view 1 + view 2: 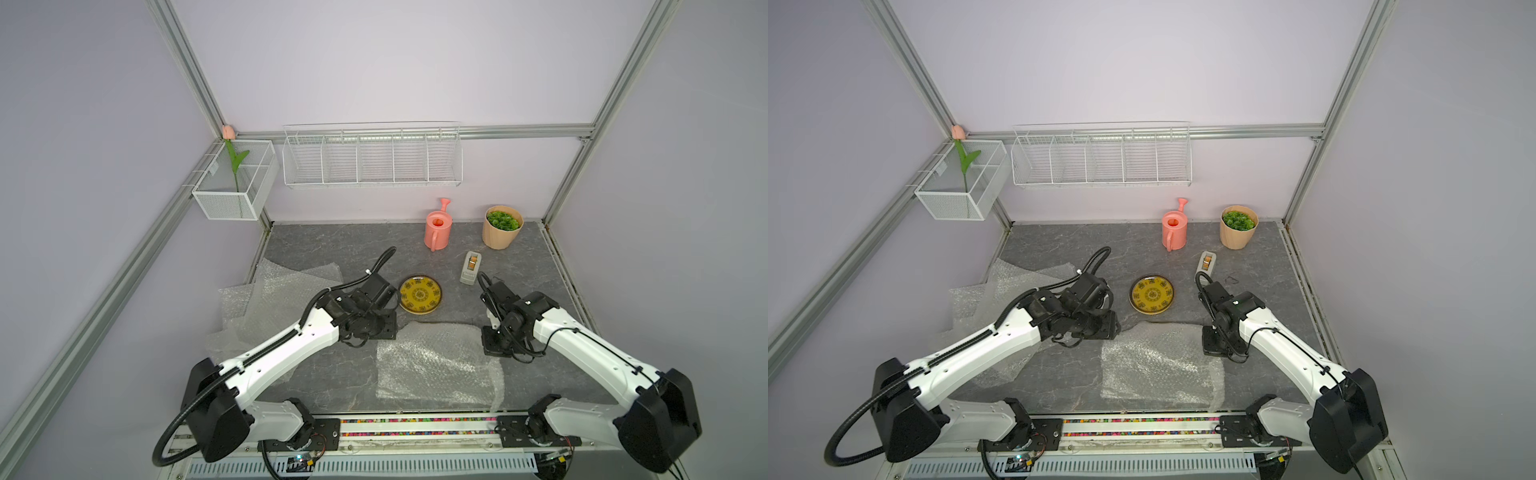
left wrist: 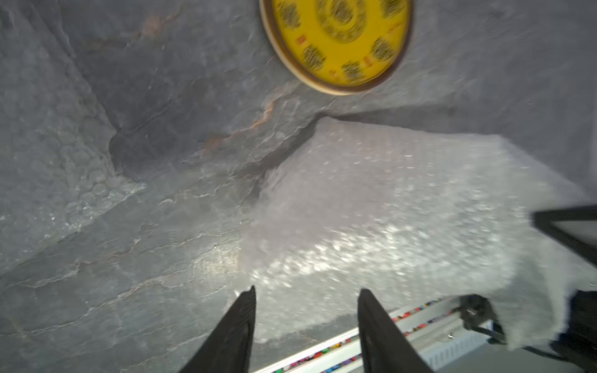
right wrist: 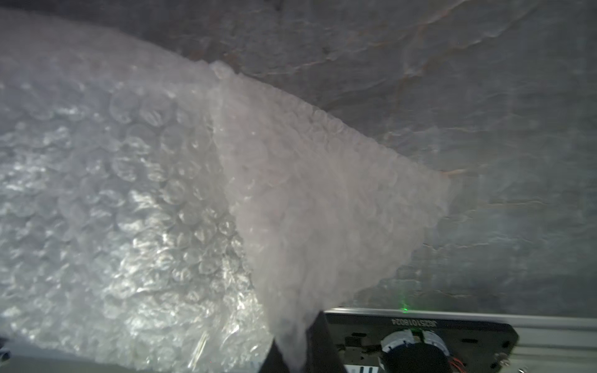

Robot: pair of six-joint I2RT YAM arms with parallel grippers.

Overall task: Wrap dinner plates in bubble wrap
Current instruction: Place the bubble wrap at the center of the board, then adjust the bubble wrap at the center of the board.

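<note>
Bubble wrap sheet [image 1: 436, 365] lying between the two arms, with one corner lifted and pinched in the clenched right gripper [image 3: 298, 342]. We see the left gripper [image 2: 307, 290] released, jaws apart and empty, just above the sheet's opposite edge. The yellow plate [image 1: 420, 295] sits on the bare table [image 1: 332, 249] just beyond both grippers, off the sheet. We judge that, held by a single corner, the light sheet may fold onto itself or slip free when dragged toward the plate.
</note>
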